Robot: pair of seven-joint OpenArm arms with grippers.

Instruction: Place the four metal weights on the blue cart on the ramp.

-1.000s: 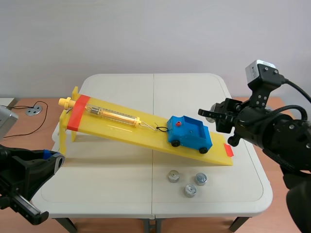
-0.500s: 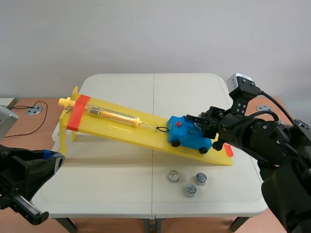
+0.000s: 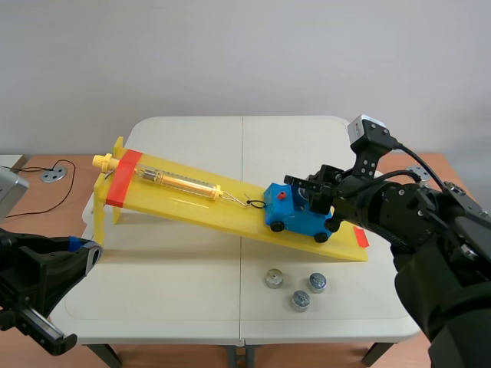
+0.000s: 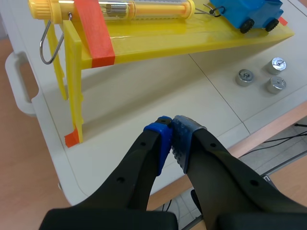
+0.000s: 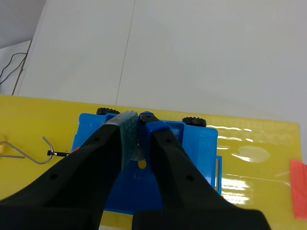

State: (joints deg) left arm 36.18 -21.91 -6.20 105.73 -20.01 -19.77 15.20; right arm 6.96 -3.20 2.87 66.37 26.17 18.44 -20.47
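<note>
Careful: right gripper (image 5: 138, 120), clamping a weight (image 5: 136, 146) over the cart (image 3: 291, 218) at the ramp's (image 3: 184, 203) low end, could knock it unhooked; left gripper (image 4: 171, 127) closed, empty.

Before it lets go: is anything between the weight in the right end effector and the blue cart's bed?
Nothing visible. The right end effector holds the metal weight just above the open bed of the blue cart, with nothing between them.
</note>
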